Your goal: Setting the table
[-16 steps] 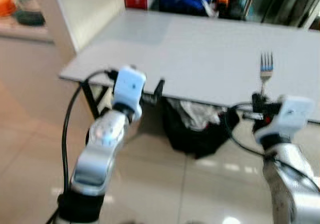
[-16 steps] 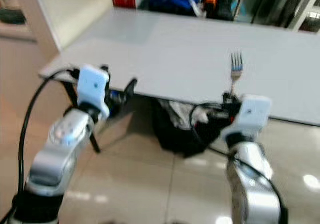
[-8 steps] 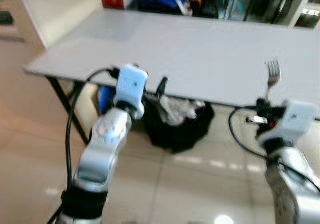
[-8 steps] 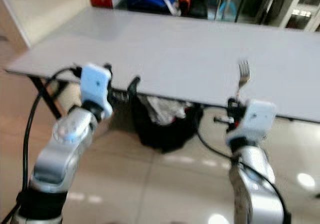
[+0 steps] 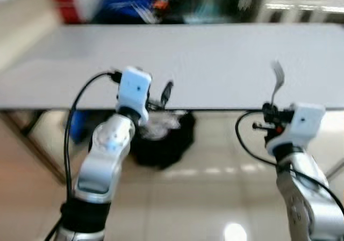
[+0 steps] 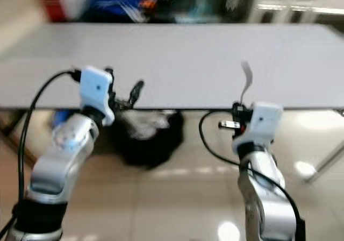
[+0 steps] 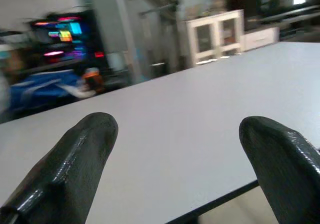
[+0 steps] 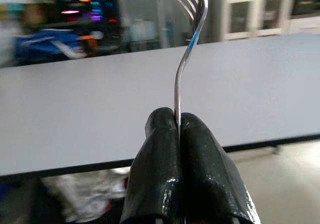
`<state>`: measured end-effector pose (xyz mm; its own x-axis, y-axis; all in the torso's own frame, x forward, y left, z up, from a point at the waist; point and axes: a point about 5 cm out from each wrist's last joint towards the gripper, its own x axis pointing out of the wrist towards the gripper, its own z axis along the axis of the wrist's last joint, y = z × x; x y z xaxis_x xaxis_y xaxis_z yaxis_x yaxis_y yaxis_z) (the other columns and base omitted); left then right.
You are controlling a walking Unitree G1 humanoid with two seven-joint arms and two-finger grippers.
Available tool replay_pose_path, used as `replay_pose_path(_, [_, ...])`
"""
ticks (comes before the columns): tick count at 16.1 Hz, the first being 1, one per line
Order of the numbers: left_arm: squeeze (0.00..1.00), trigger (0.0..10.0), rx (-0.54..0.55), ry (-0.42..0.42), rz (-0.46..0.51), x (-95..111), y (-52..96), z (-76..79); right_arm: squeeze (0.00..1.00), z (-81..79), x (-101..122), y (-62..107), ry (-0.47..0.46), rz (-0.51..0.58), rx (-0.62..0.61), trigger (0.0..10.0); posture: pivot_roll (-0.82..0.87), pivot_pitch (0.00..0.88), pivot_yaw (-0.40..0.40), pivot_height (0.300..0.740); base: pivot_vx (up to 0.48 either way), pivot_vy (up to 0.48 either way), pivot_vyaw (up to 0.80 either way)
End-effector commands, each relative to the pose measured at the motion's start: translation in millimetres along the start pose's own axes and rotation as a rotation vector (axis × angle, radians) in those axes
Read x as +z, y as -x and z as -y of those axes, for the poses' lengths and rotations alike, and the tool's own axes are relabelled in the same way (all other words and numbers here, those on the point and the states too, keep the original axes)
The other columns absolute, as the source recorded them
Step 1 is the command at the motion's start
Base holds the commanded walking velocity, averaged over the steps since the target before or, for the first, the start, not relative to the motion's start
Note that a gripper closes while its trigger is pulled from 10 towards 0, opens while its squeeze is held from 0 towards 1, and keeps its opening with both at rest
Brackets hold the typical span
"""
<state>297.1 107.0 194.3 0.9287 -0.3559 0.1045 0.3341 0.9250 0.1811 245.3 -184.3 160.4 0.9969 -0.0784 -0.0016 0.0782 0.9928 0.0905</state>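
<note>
Before white table [image 5: 215, 58], right pincer [image 8: 179, 121] clamps fork [image 8: 187, 49]; left pincer [image 7: 175, 149] gapes.

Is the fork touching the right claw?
Touching. The right wrist view shows the right claw shut on the fork, its handle pinched between the two black fingers with no gap.

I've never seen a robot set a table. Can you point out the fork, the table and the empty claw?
fork [image 8: 184, 59]: right wrist view, on its thin neck.
table [image 5: 215, 58]: left eye view, on the bare top.
left claw [image 7: 175, 154]: left wrist view, midway between its fingertips.
</note>
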Motion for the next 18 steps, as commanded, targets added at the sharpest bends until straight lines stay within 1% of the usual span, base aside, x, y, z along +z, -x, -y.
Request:
replay_pose_path(1, [0.00,10.0,-0.013,-0.004,0.006,2.1,-1.0,1.3,0.00,-0.9,2.4,-3.3,-0.009,0.009,0.002,10.0,-0.04,0.022,0.031,0.740,0.375,0.000,0.00])
replay_pose_path(2, [0.00,10.0,-0.009,-0.008,0.008,2.4,-1.5,0.1,0.00,-1.0,3.1,-4.0,-0.021,0.010,0.005,10.0,-0.03,0.020,0.029,0.740,0.375,0.000,0.00])
replay_pose_path(4, [0.00,10.0,-0.004,-0.006,0.009,3.0,-2.4,-1.4,0.00,-1.5,5.5,-6.0,0.006,0.019,0.034,10.0,-0.04,0.023,0.031,0.740,0.364,0.000,0.00])
replay_pose_path(6, [0.00,10.0,-0.007,-0.007,0.010,3.4,-3.1,-0.9,0.00,-4.9,7.2,-8.1,0.000,0.019,0.077,10.0,-0.04,0.026,0.025,0.740,0.351,0.000,0.00])
replay_pose_path(9, [0.00,10.0,0.006,-0.004,0.009,2.5,-1.0,-0.8,0.00,-20.8,9.2,-9.2,-0.058,0.002,0.233,10.0,-0.03,0.026,0.009,0.740,0.335,0.000,0.00])
replay_pose_path(14, [0.00,10.0,0.025,-0.005,0.003,1.1,3.6,-3.3,0.00,-22.7,7.5,-11.4,-0.058,-0.031,0.291,10.0,-0.02,0.034,-0.012,0.740,0.322,0.000,0.00])
replay_pose_path(17, [0.00,10.0,0.029,-0.005,0.001,0.8,4.9,-2.9,0.00,-22.3,7.6,-14.3,-0.068,-0.056,0.317,10.0,-0.01,0.033,-0.019,0.740,0.311,0.000,0.00])
replay_pose_path(18, [0.00,10.0,0.029,-0.006,0.000,1.2,5.0,-3.6,0.00,-23.5,7.6,-17.6,-0.075,-0.067,0.340,10.0,-0.01,0.031,-0.022,0.740,0.307,0.000,0.00])
